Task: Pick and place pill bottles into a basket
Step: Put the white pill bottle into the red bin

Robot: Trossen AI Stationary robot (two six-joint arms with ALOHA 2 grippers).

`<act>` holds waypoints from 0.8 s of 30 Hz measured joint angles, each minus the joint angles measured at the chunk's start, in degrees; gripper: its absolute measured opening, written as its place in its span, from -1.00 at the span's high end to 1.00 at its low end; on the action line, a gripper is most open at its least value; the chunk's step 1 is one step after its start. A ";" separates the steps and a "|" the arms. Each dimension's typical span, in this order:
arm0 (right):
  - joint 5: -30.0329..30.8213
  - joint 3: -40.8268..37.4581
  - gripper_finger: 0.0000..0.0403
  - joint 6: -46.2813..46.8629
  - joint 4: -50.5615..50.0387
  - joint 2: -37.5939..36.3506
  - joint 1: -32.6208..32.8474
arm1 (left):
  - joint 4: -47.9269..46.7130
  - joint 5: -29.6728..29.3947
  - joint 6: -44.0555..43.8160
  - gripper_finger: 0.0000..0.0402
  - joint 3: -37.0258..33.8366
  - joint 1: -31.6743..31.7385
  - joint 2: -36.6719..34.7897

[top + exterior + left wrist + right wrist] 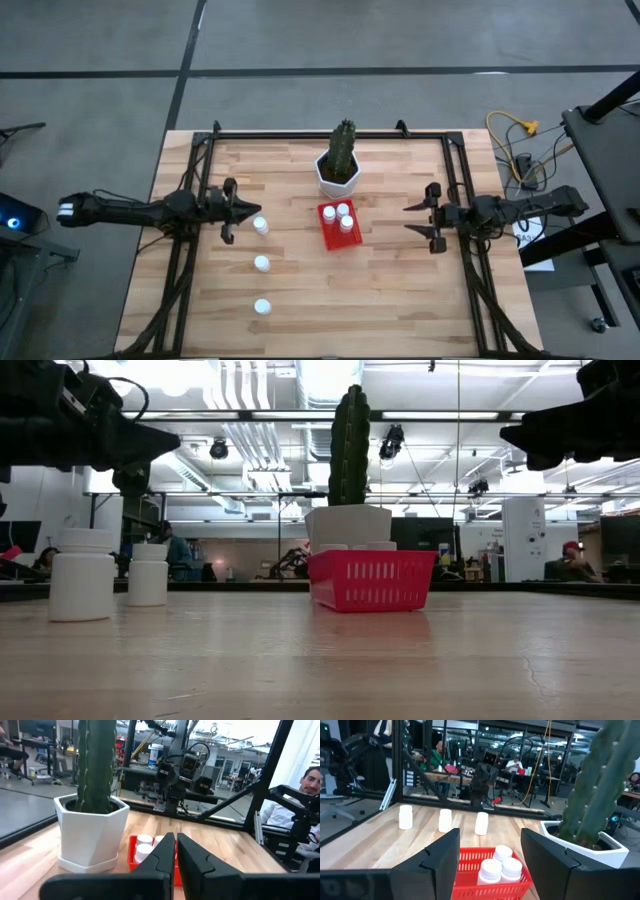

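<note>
- Nearest you on the wooden counter point(400, 290), three pill bottles point(262, 307) stand upright in a row on the left half, apart from each other: one at the near edge, one point(261, 263) midway, one point(260, 225) farther back.
- You have the left claw point(229, 212) well above the height of that farthest loose bottle, its fingers pressed together and holding nothing.
- Your right claw point(424, 222) hovers on the counter's right side, fingers half open and empty, well apart from the basket.
- Mid-counter sits the red basket point(330, 240) with three more bottles point(344, 218) upright inside.
- Just behind the basket you see a white hexagonal pot point(338, 176) holding a green cactus point(343, 145).
- Beyond the counter lie a grey floor point(300, 40), a workshop with black frames, and a seated person point(295, 805).
</note>
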 joint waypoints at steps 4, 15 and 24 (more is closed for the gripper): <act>-0.02 0.00 0.00 0.24 -3.56 -3.80 0.00 | 0.01 0.02 -2.76 1.00 0.00 0.00 0.84; -0.22 0.02 0.00 0.00 -9.50 -7.99 0.00 | 0.54 0.04 -5.66 1.00 0.00 0.00 4.77; -0.22 0.02 0.00 0.17 -9.50 -7.99 0.00 | 7.15 0.56 -5.23 1.00 0.23 0.00 8.88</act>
